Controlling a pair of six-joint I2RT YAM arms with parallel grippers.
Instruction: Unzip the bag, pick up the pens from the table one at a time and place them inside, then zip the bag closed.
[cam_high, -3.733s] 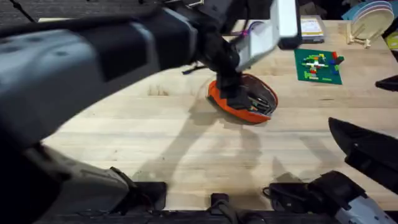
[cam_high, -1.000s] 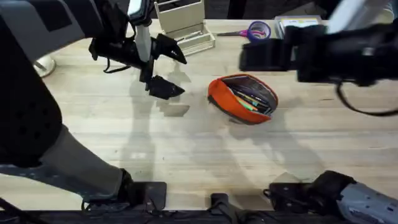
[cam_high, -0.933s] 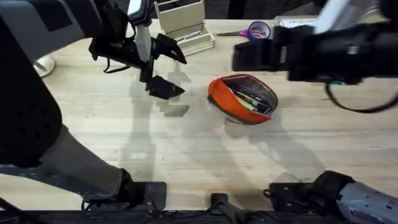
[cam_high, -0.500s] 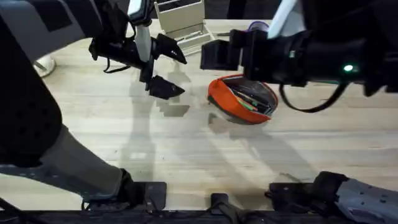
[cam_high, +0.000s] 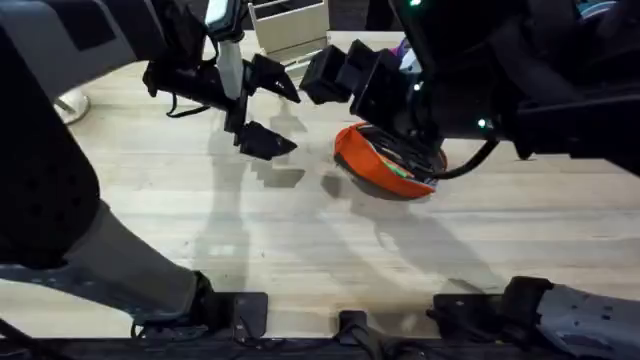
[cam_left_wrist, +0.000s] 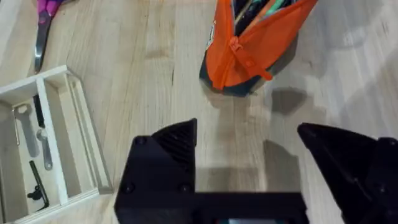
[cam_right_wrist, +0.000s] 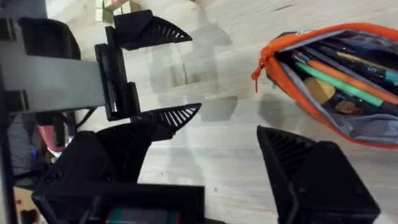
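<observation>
Nearest the arm bases, at six o'clock in the overhead view, the bench (cam_high: 300, 260) is bare pale wood. Past it, a little right of centre, lies one bag (cam_high: 385, 165): an orange pouch with a dark underside, its zip open and several pens (cam_right_wrist: 339, 78) packed inside, green, orange and darker ones, too crowded to count exactly. No loose pens show on the wood around it, so by my reading only the closing step is left.

The right gripper (cam_high: 335, 75) hangs high, out past the bag's ten o'clock end, fingers spread apart and holding nothing. The left gripper (cam_high: 262, 110) sits well apart at nine o'clock of the bag, also spread wide and empty.

The bag looks soft and light; it will likely sag and slide if the zip is pulled without an anchor. One gripper should pinch the fabric at the closed end while the other takes the small orange pull tab (cam_right_wrist: 256, 68), which is thin and easy to miss.

Farther off, around eleven o'clock, stands one pale wooden tray (cam_left_wrist: 56, 143) holding small tools, and one pair of scissors (cam_left_wrist: 42, 25) lies to the right of it.
</observation>
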